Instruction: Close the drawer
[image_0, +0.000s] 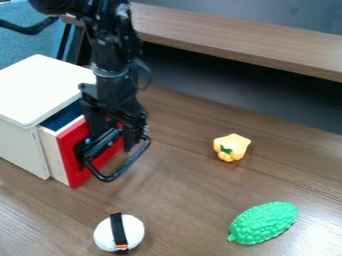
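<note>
The gripper (115, 131) hangs from the top of the camera view, low in front of the drawer's red front (72, 156) and over its black looped handle (122, 169). Dark parts of gripper and handle overlap there, so whether they touch is unclear. Standing partly out of the white cabinet (19, 145), the drawer shows a strip of its blue inside (61, 116) and a pale side wall (53, 157). The gripper covers part of the red front.
On the wooden table (184, 200) lie a white oval item with a black band (133, 231) near the front, a yellow pepper-like toy (232, 145) right of the drawer, and a green bumpy toy (263, 223) at lower right. A raised wooden ledge (247, 42) runs behind.
</note>
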